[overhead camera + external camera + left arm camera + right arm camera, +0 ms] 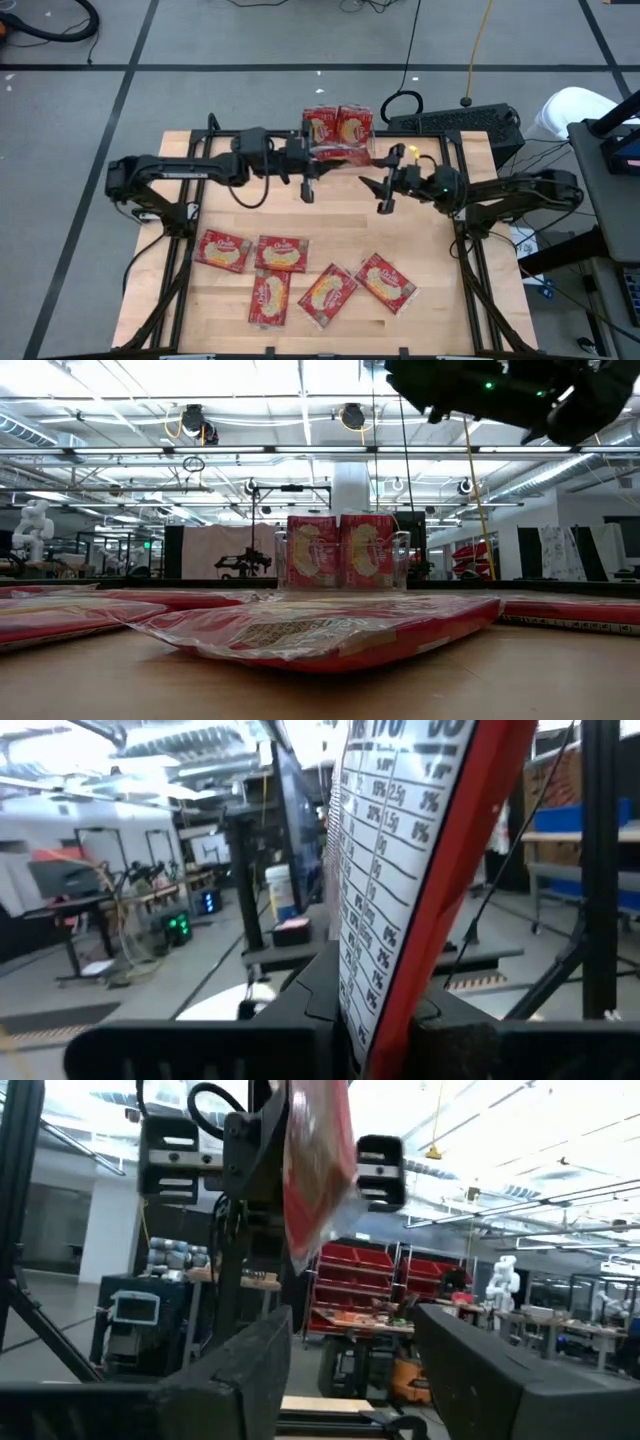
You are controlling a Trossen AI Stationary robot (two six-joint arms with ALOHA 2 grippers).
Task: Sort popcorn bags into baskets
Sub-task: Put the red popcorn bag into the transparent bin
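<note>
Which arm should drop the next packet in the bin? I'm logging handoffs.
Right, probably: the left gripper already clamps a popcorn bag beside the clear bin; the right gripper is open, empty, ready to take it.

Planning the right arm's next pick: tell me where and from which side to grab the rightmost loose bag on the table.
The rightmost bag lies flat and skewed, clear of its neighbour on the outer side. Probably best: right gripper, open, comes from above and pinches across the short edge nearest the table's right side, fingers turned to match the skew.
</note>
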